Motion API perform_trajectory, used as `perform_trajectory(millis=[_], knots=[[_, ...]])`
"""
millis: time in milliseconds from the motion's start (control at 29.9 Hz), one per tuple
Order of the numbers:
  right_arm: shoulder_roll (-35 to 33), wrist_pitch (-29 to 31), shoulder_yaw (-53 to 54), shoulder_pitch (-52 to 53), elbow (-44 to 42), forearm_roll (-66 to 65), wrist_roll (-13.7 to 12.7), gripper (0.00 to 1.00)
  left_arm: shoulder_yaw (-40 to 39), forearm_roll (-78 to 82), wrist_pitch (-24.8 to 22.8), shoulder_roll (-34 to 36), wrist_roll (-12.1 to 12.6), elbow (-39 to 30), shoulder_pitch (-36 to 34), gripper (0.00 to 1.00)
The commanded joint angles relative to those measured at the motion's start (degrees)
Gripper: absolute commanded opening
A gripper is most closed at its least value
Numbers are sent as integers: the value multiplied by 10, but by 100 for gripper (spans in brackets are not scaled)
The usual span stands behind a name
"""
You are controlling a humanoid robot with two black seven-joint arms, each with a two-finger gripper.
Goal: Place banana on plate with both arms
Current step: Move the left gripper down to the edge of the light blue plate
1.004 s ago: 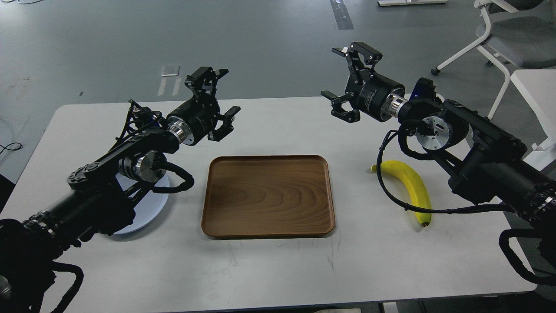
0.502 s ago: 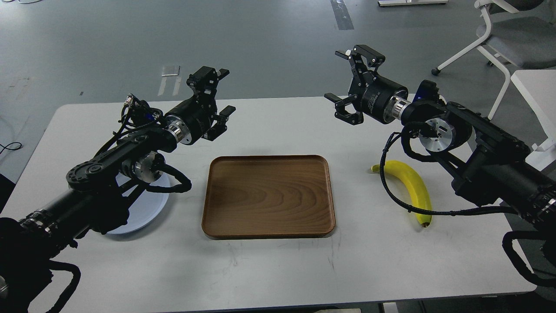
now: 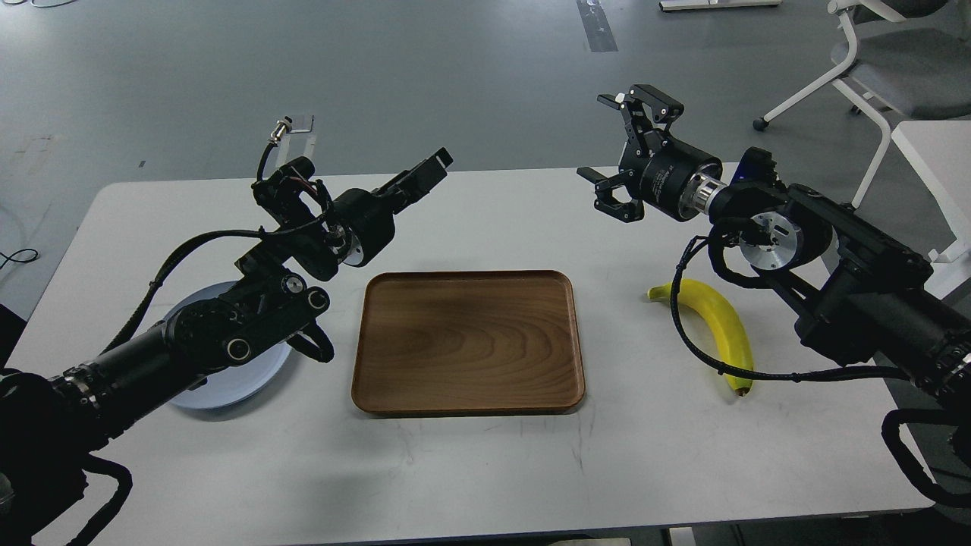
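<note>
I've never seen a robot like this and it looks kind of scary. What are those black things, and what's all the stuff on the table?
Nothing scary here! The picture is taken from the robot's own head, looking down, so you see what it sees. The two black things are its arms, reaching in from both sides. At the end of each arm is a hand with two fingers. The right hand is open and holds nothing. The left hand is turned sideways, so I cannot tell if it is open or shut, but nothing is in it.

On the white table lie three things: a brown wooden tray in the middle, a yellow banana on the right, and a pale blue plate on the left, partly hidden under the left arm. The banana is not yet on the plate.
</note>
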Motion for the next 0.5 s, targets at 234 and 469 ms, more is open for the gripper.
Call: perform_trajectory(millis=[234,469], knots=[[-9,-3,5,0,0,0,0,100,126,17,23,195,-5,2,1,91],[-16,-3,5,0,0,0,0,100,142,-1,37,301,-13,1,38,97]])
